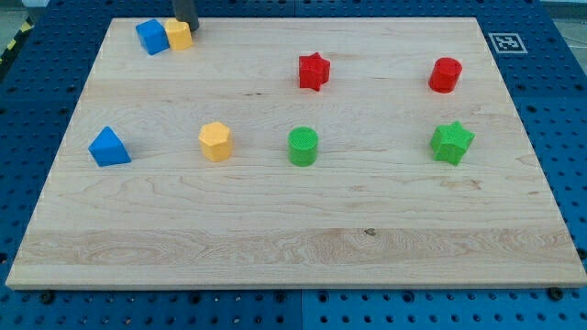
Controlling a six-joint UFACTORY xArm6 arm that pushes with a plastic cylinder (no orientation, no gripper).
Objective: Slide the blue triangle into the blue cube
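Note:
The blue triangle (109,148) lies near the board's left edge, at mid height. The blue cube (152,37) sits at the view's top left, touching a yellow block (179,35) on its right. My tip (187,27) is at the view's top, just above and to the right of that yellow block, close to it. The tip is far from the blue triangle, which lies well below and to the left of it.
On the wooden board (293,247) there are also a yellow hexagon (215,141), a green cylinder (303,146), a red star (314,71), a red cylinder (446,75) and a green star (452,142). A blue perforated table surrounds the board.

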